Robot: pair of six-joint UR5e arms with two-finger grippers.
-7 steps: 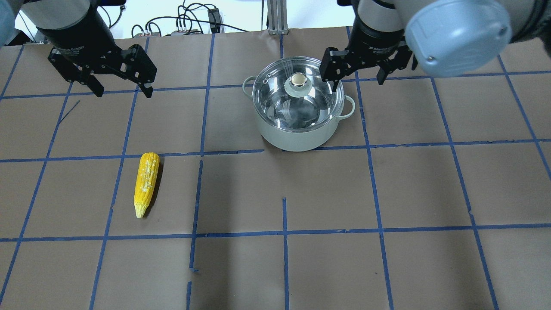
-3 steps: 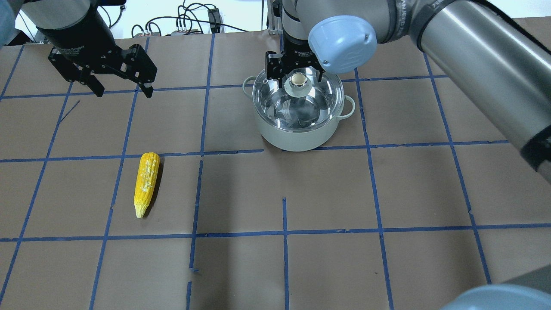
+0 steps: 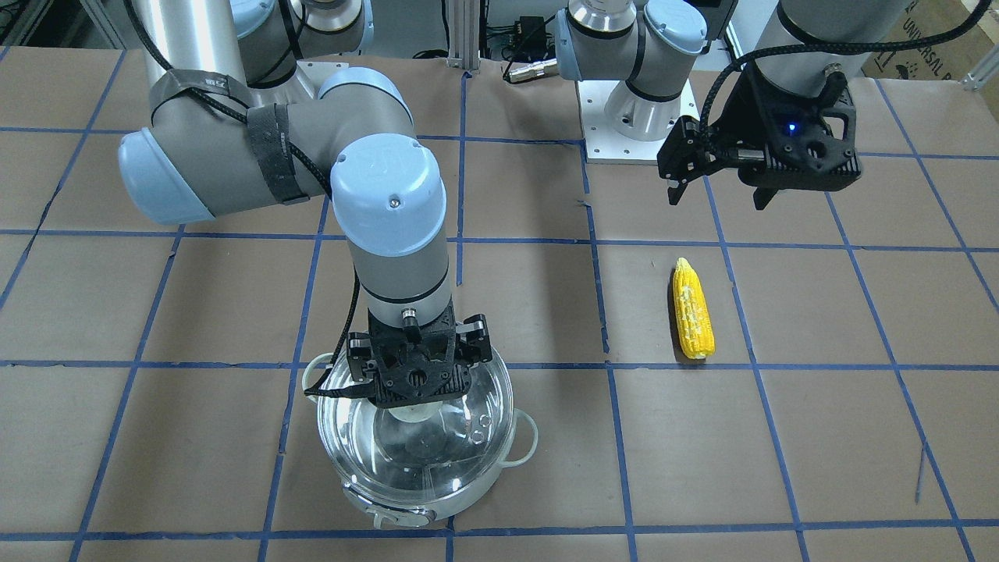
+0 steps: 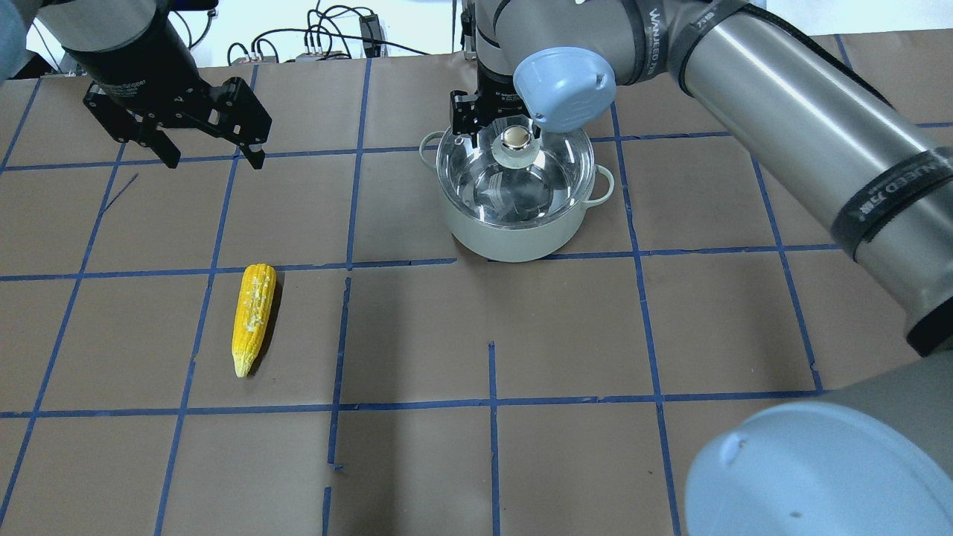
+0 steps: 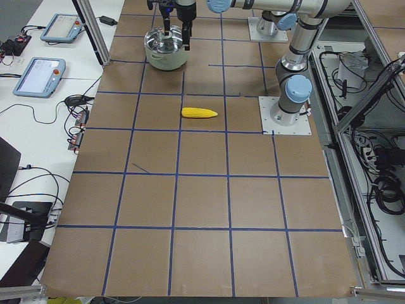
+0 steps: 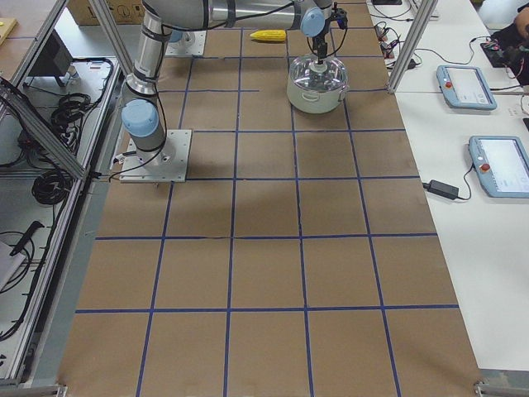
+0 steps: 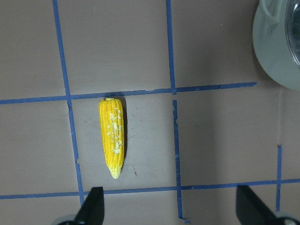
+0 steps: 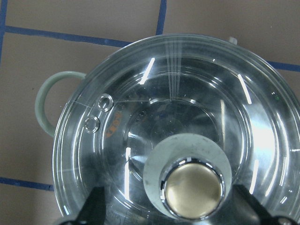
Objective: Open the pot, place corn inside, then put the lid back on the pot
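Note:
The steel pot (image 4: pixel 514 237) stands at the far middle of the table, with the glass lid (image 4: pixel 555 175) on it. My right gripper (image 4: pixel 500 132) hangs over the lid, open, its fingers on either side of the cream-topped knob (image 4: pixel 515 138) and apart from it. In the right wrist view the knob (image 8: pixel 192 190) sits between the two fingers (image 8: pixel 96 206). The corn (image 4: pixel 253 316) lies flat on the near left, tapered end toward me. My left gripper (image 4: pixel 214 158) is open and empty, high above the table behind the corn, which also shows in the left wrist view (image 7: pixel 112 136).
The table is brown paper with a blue tape grid. Cables (image 4: pixel 335 37) lie beyond its far edge. The arms' base plate (image 3: pixel 636 117) is by the robot's side. Operator pendants (image 5: pixel 38 76) lie on a side bench past the pot.
My right gripper has moved left from beside the pot's right rim to over the lid, around the knob. The left gripper, corn and pot have not moved.

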